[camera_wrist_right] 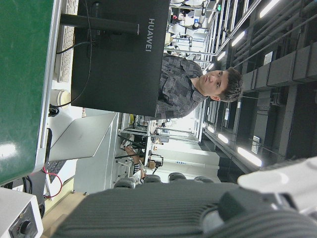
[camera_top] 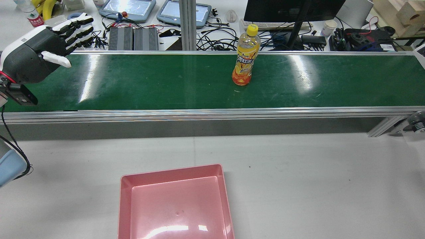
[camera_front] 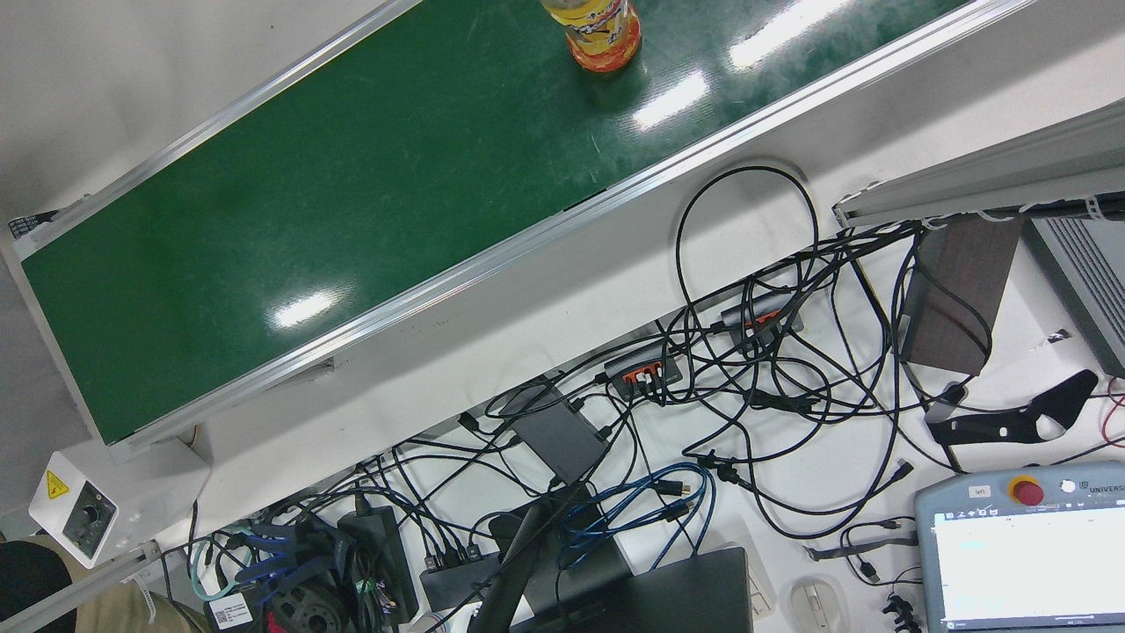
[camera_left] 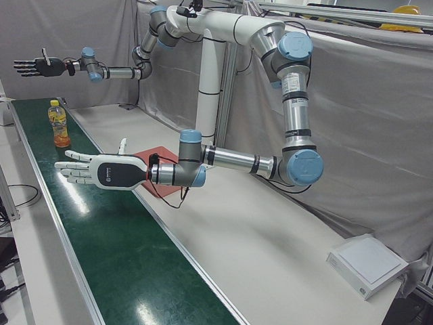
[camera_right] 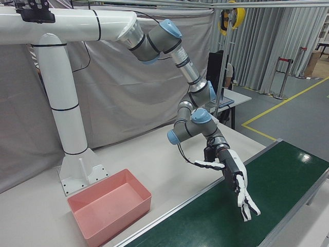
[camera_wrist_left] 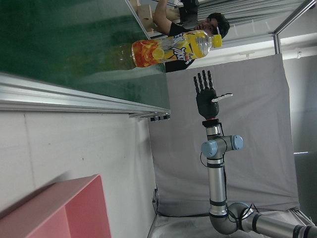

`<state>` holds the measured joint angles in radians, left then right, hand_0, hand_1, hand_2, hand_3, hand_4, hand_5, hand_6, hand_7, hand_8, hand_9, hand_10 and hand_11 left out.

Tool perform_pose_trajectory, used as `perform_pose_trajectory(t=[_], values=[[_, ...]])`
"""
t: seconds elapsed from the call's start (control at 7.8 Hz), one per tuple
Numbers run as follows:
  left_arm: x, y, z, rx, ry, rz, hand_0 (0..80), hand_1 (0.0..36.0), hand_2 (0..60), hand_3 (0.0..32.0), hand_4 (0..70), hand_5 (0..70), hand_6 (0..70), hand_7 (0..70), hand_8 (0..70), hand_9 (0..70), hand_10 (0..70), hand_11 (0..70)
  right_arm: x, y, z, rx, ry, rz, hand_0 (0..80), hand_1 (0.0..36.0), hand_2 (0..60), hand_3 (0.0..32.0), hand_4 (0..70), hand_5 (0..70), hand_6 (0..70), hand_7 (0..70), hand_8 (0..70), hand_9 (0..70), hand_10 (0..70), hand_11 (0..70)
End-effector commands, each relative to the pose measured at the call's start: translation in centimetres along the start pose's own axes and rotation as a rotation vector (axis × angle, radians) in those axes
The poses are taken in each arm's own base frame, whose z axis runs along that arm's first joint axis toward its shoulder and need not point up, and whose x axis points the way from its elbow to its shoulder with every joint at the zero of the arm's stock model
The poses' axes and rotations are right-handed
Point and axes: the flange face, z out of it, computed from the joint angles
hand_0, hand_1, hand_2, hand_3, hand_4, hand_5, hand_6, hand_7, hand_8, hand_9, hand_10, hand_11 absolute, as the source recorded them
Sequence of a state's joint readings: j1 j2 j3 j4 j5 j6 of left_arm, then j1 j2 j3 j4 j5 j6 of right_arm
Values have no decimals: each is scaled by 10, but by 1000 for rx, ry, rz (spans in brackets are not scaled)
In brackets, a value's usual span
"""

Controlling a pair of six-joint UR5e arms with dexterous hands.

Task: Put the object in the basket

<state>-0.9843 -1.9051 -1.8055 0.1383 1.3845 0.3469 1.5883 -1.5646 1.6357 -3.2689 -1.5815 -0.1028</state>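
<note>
An orange drink bottle (camera_top: 245, 56) with a yellow cap stands upright on the green conveyor belt (camera_top: 149, 79), right of its middle; it also shows in the front view (camera_front: 602, 35) and the left hand view (camera_wrist_left: 168, 48). The pink basket (camera_top: 169, 171) sits empty on the white table in front of the belt. My left hand (camera_top: 43, 43) hovers open over the belt's left end, far from the bottle, fingers spread (camera_right: 239, 190). My right hand (camera_left: 34, 66) is open and held high beyond the bottle (camera_left: 59, 123), out of the rear view.
Behind the belt is a desk with monitors, teach pendants (camera_top: 127, 8) and tangled cables (camera_front: 747, 378). A person (camera_wrist_right: 198, 91) sits at the monitor. The white table (camera_top: 315, 172) spreads around the basket. An aluminium rail (camera_top: 212, 114) edges the belt.
</note>
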Motion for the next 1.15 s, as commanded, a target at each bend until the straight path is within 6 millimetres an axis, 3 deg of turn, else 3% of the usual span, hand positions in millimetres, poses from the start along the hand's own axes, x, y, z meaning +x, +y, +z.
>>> perform_pose_trajectory(t=[0.0, 1.03], values=[[-19, 0, 4, 5, -27, 9, 509, 68, 0, 20, 132, 157, 8, 0, 68, 70, 60, 99, 0, 0, 0, -1, -1, 0, 0, 0, 0, 0, 0, 0, 0, 0, 0, 0, 0, 0], [-6, -6, 1, 13, -9, 42, 528, 61, 0, 38, 123, 128, 0, 0, 68, 72, 60, 100, 0, 0, 0, -1, -1, 0, 0, 0, 0, 0, 0, 0, 0, 0, 0, 0, 0, 0]])
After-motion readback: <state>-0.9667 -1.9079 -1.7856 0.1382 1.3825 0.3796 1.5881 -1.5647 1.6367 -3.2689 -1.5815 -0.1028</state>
